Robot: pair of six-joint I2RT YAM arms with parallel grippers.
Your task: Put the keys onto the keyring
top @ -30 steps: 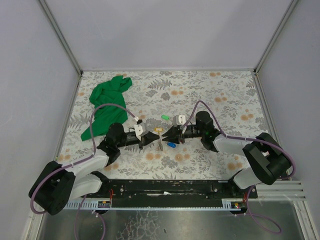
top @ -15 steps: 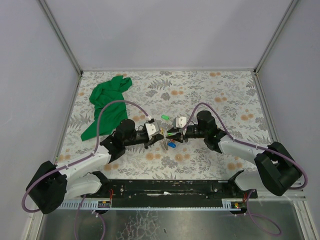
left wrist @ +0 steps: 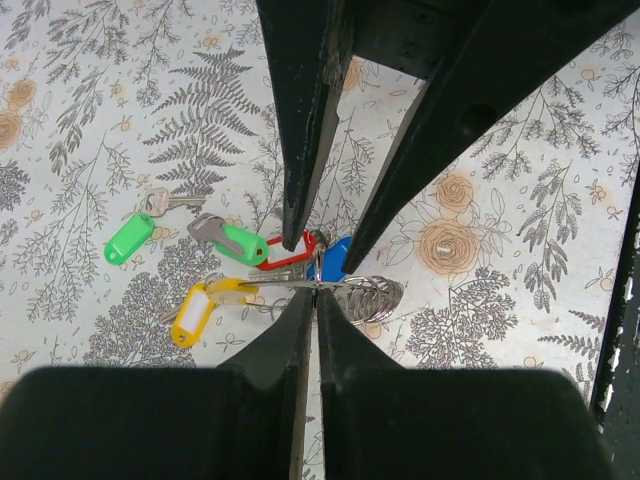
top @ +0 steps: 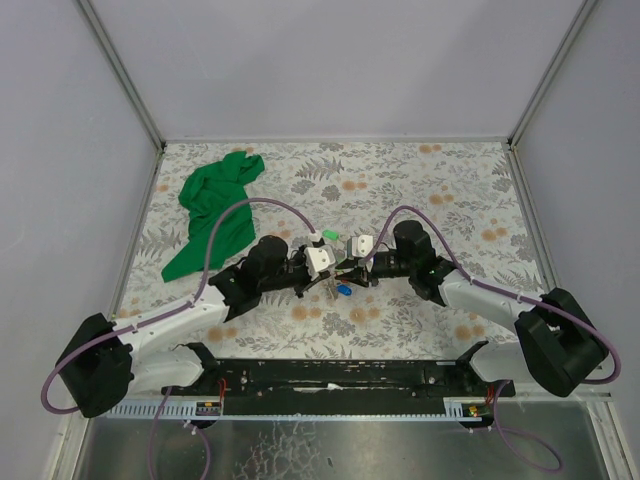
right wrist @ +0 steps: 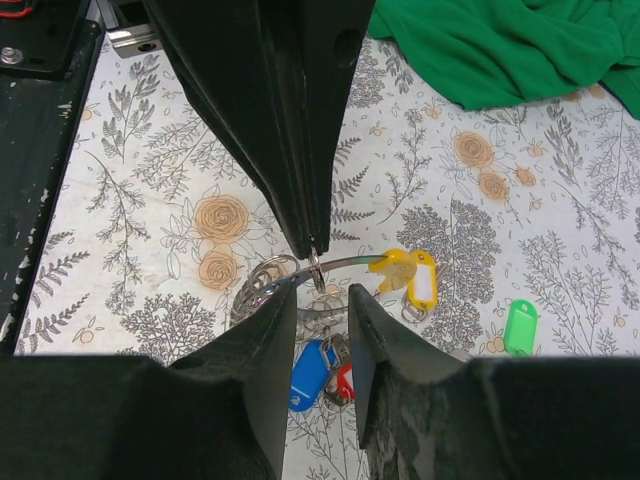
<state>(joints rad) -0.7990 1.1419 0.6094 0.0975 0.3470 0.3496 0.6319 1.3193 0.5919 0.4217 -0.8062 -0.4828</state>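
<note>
In the left wrist view my left gripper (left wrist: pixel 315 290) is shut, pinching the thin silver keyring (left wrist: pixel 372 294) wire. A blue tag (left wrist: pixel 331 262), a red tag (left wrist: pixel 284 255), two green tags (left wrist: pixel 240 243) (left wrist: pixel 128 237) and a yellow tag (left wrist: pixel 193 311) lie around it on the floral table. My right gripper (right wrist: pixel 320 292) is open, its fingers either side of the keyring wire (right wrist: pixel 350 264) just below the left fingertips. In the top view both grippers, left (top: pixel 328 267) and right (top: pixel 349 272), meet tip to tip at mid-table above the blue tag (top: pixel 343 290).
A crumpled green cloth (top: pixel 214 205) lies at the back left. One green-tagged key (top: pixel 316 236) lies apart just behind the grippers. Grey walls enclose the table on three sides, and the black arm rail (top: pixel 330 378) runs along the near edge.
My left arm has reached to the right until its gripper meets the right gripper over the keys. The right gripper has shifted slightly right. The yellow tag is now covered in the top view.
</note>
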